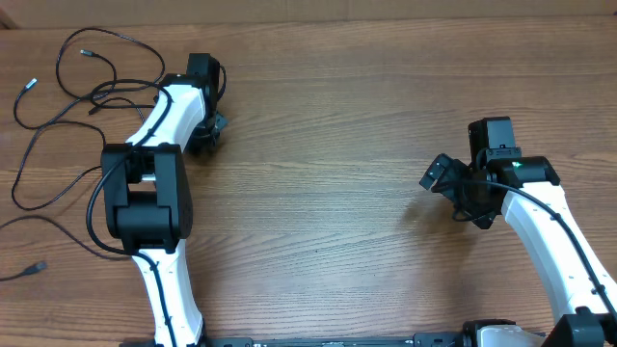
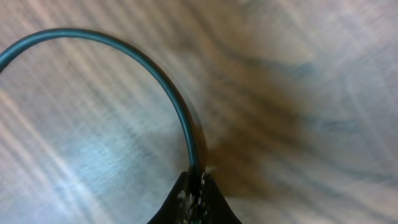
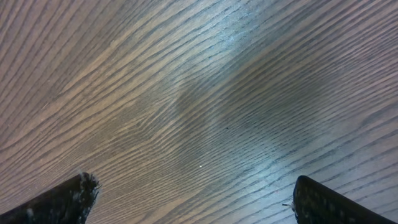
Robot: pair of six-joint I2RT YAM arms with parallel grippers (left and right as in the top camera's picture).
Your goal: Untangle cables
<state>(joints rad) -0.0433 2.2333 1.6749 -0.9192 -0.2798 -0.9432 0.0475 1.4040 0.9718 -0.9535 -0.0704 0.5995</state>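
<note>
Several thin black cables (image 1: 60, 60) lie in loose overlapping loops at the table's far left, with small plug ends (image 1: 29, 85) showing. My left gripper (image 1: 208, 127) sits at the right edge of that pile. In the left wrist view my left gripper (image 2: 195, 177) is shut on one cable (image 2: 124, 46), which arcs up and to the left over the wood. My right gripper (image 1: 458, 196) hovers over bare table at the right. In the right wrist view my right gripper (image 3: 196, 199) stands wide open with only wood grain between its fingers (image 3: 68, 199).
A loose cable end with a plug (image 1: 37, 267) lies near the table's left front edge. A thick black arm wire (image 1: 94, 207) loops beside the left arm. The wooden table (image 1: 318, 193) stretches between the two arms.
</note>
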